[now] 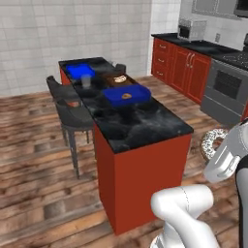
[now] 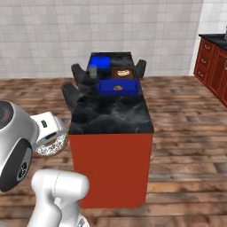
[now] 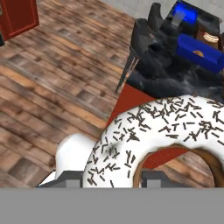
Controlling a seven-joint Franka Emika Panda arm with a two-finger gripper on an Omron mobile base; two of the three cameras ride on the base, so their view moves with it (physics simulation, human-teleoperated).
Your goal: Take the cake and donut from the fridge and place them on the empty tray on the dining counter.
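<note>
With the donut (image 3: 144,131) clamped in the half-open tool (image 2: 52,141), the carry step needs a lift over the counter (image 1: 140,126) to the tray (image 1: 127,95).

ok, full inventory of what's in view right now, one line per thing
dining counter: 1, black marbled top, red sides, centre of both base views
tray: 1, bright blue, mid-counter, a small brown item lies in it
second blue container: 1, blue, far end of the counter
glass: 1, clear grey, beside that container
brown board: 1, dark brown, behind the tray, something tan and white on it
stools: at least 2, dark grey, along the counter's left side
base cabinets: red, black worktop, at right
microwave: 1, silver, on that worktop
oven: 1, grey, far right
donut: 1, white icing, dark sprinkles, held in the claw
claw: 1, white, shut on the donut, short of the counter
</note>
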